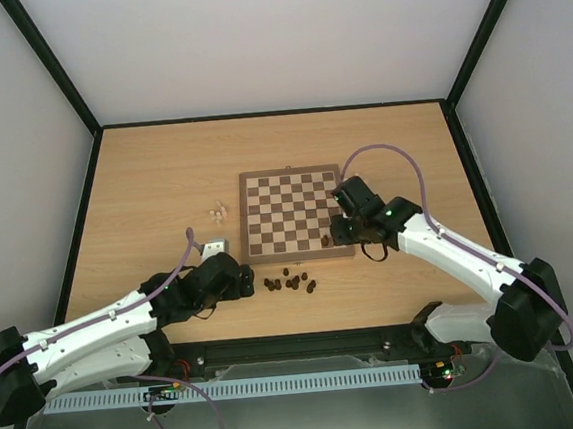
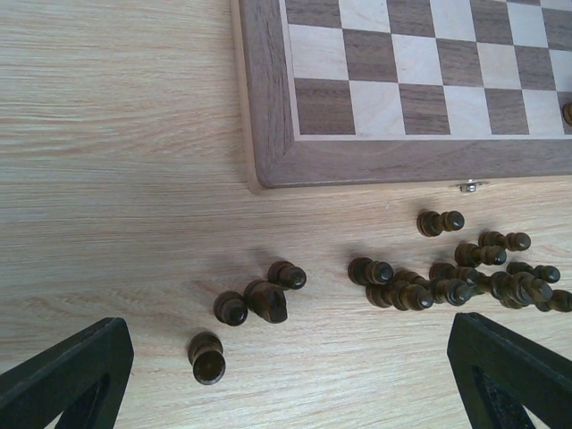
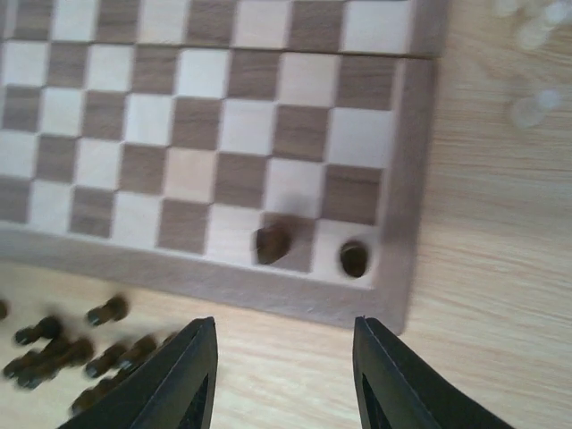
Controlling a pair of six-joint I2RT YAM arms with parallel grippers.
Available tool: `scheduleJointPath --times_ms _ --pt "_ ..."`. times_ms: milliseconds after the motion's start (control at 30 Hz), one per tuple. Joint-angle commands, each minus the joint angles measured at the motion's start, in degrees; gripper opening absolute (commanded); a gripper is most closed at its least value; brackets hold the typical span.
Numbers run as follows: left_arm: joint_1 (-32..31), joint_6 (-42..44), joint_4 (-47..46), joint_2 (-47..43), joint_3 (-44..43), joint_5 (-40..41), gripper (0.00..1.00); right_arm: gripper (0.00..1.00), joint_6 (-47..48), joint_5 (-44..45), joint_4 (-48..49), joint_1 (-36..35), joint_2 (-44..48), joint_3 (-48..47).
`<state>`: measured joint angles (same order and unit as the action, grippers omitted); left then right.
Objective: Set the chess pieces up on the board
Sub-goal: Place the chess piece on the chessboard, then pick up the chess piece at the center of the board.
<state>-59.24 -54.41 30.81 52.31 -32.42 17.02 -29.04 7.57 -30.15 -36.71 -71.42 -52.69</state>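
The board [image 1: 295,214] lies mid-table. Two dark chess pieces [image 3: 273,243] [image 3: 354,258] stand on its nearest row, at the corner by my right gripper [image 3: 284,357]. That gripper hovers open just off the board's edge, its fingers [image 3: 192,375] apart with nothing between them. A scatter of dark pieces [image 1: 290,281] lies on the table in front of the board. In the left wrist view they appear as a small group [image 2: 266,300] and a denser cluster [image 2: 447,281]. My left gripper [image 2: 286,384] is wide open just short of them, holding nothing.
A few pale pieces [image 1: 218,213] sit on the tabletop left of the board, seen in the top external view. The board's metal clasp [image 2: 470,186] faces the dark pile. Black frame rails border the table.
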Motion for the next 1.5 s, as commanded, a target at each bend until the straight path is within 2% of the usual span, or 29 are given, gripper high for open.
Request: scheduleJointPath --times_ms 0,267,433,1067,1233,1467 --pt "-0.4 0.3 0.9 0.3 -2.1 2.8 0.99 0.43 -1.1 -2.9 -4.9 -7.4 1.0 0.4" --pt "-0.4 -2.3 3.0 -3.4 -3.1 4.8 1.0 0.39 -1.5 -2.3 -4.4 -19.5 -6.0 -2.9" --pt "-0.4 -4.2 3.5 -6.5 -1.8 4.3 0.99 0.38 -0.8 -1.7 -3.3 -23.8 -11.8 -5.1" --pt "-0.4 -5.9 4.5 -9.2 0.1 5.2 1.0 0.33 0.6 -3.4 -1.2 -25.3 -21.4 -8.1" --pt "-0.4 -6.2 4.8 -10.4 0.7 5.3 0.99 0.28 0.5 -3.2 -1.3 -25.3 -22.4 -8.0" --pt "-0.5 -6.4 5.0 -11.1 1.1 5.3 0.99 0.11 0.4 -3.6 -1.3 -25.3 -22.4 -8.2"
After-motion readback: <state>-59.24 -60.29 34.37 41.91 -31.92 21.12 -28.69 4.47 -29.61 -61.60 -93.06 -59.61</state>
